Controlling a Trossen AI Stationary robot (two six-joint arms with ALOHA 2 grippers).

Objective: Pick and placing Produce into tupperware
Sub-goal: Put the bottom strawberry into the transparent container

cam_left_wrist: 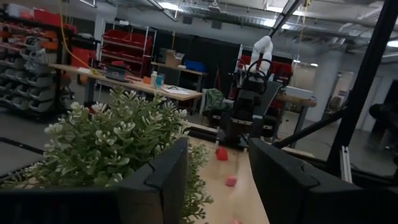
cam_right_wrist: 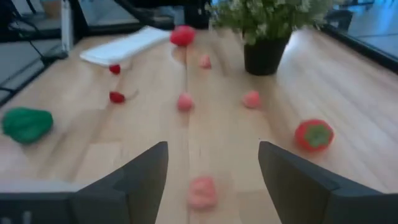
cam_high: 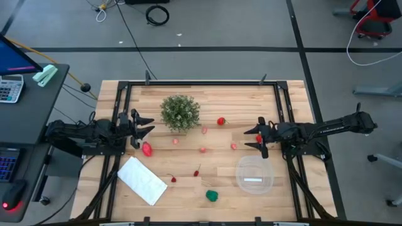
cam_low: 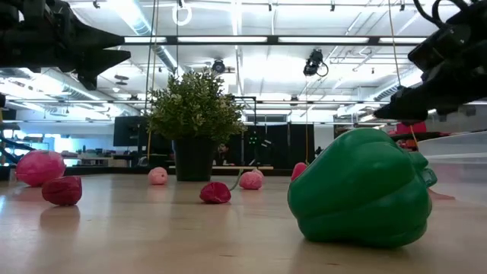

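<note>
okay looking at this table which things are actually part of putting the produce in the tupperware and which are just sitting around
Part of the job:
- small red and pink toy fruits, such as the red strawberry-like piece and the larger pink piece
- green toy pepper
- round clear plastic container
- left gripper, right gripper, both open

Just lying about:
- bushy green potted plant
- flat white rectangle

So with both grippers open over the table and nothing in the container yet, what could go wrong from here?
The right gripper hovers open by a small pale pink toy piece; so small a piece may slip the fingers or get nudged away.

The round clear plastic container looks light and sits close under that arm, so a low pass could shove it.

The left gripper waits right beside the bushy green potted plant; a swing toward the centre might tip it.
</note>
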